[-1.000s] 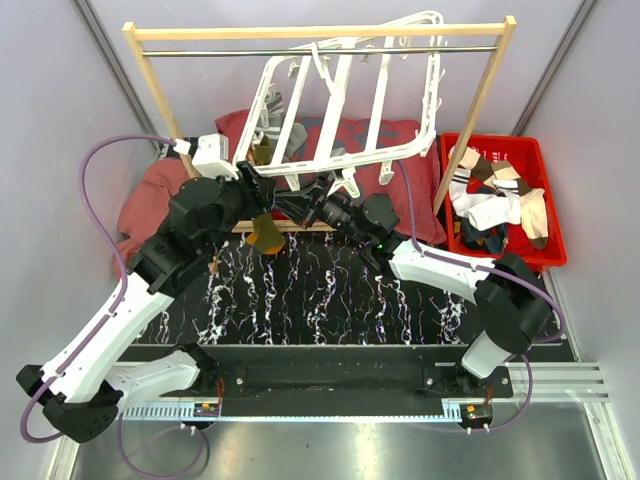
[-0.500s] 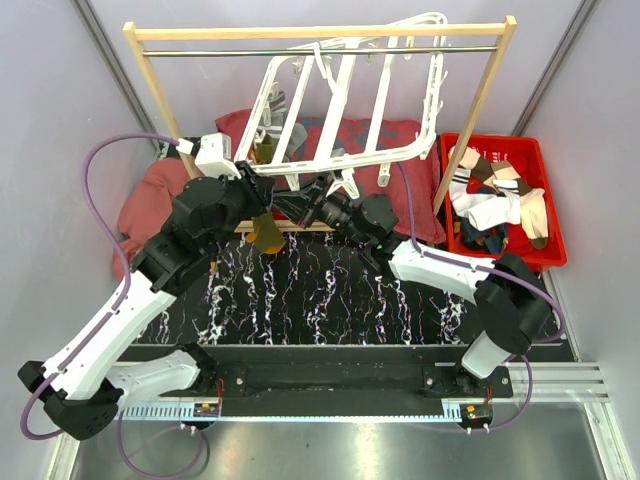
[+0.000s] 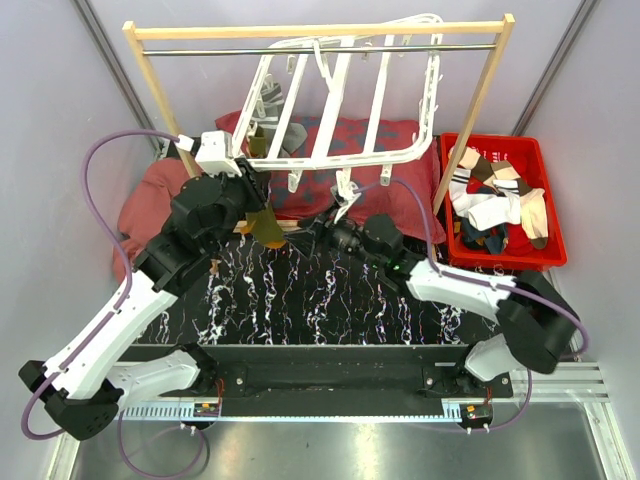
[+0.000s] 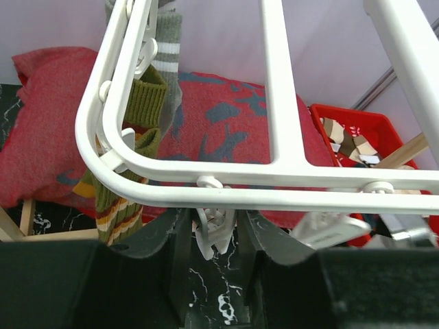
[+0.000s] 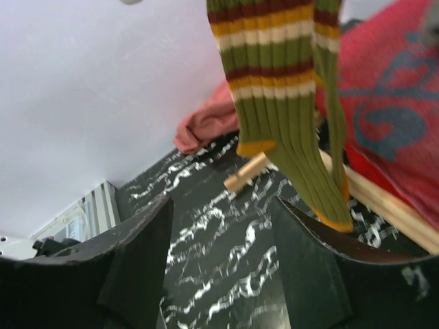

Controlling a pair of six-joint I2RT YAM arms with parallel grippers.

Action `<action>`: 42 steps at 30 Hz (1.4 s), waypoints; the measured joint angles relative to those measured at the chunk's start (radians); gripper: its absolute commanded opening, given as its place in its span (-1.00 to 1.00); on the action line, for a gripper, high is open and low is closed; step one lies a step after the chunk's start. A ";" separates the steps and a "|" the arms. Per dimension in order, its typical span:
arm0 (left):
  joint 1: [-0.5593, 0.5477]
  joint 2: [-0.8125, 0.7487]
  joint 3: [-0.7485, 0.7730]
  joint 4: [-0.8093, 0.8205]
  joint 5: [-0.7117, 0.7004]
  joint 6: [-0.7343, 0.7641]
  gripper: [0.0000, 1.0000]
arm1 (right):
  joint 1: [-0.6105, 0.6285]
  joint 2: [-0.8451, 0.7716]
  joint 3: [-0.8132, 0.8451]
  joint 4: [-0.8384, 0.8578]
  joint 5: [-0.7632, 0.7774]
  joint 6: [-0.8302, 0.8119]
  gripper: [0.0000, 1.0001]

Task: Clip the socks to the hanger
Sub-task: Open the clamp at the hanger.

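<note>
Hanger (image 4: pixel 309 199) raised slightly, left claw (image 4: pixel 214 223) spread around a clip (image 4: pixel 212 236), right claw (image 5: pixel 219 205) spread, empty, drawn back from it

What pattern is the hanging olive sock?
Olive sock: maroon, yellow and cream stripes; clearest in right wrist view.

Olive striped sock (image 5: pixel 288 103), its top beyond the right wrist view's upper edge

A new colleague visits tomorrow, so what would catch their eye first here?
A big white hanger hangs tilted from the metal rod at the back, with an olive striped sock dangling from its left corner. A red bin heaped with socks sits at the right, and the left gripper brackets a clip under the hanger's front bar.
</note>
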 measured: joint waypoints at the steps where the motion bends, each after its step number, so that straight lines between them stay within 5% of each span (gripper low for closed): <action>1: 0.000 0.000 -0.006 0.007 -0.001 0.015 -1.00 | 0.000 -0.030 -0.016 -0.029 0.013 0.000 0.45; 14: 0.000 -0.048 -0.200 0.223 0.006 0.191 -1.00 | 0.001 -0.389 -0.115 -0.372 0.142 0.077 0.65; 25: 0.000 -0.089 -0.242 0.275 0.007 0.290 -1.00 | 0.001 -0.453 -0.068 -0.518 0.195 0.176 0.73; 36: 0.000 -0.086 -0.201 0.195 0.006 0.284 -1.00 | 0.001 -0.666 -0.035 -1.160 0.479 0.306 0.85; 42: -0.001 -0.069 -0.188 0.175 0.021 0.257 -1.00 | -0.033 -0.635 0.069 -1.488 0.649 0.353 0.99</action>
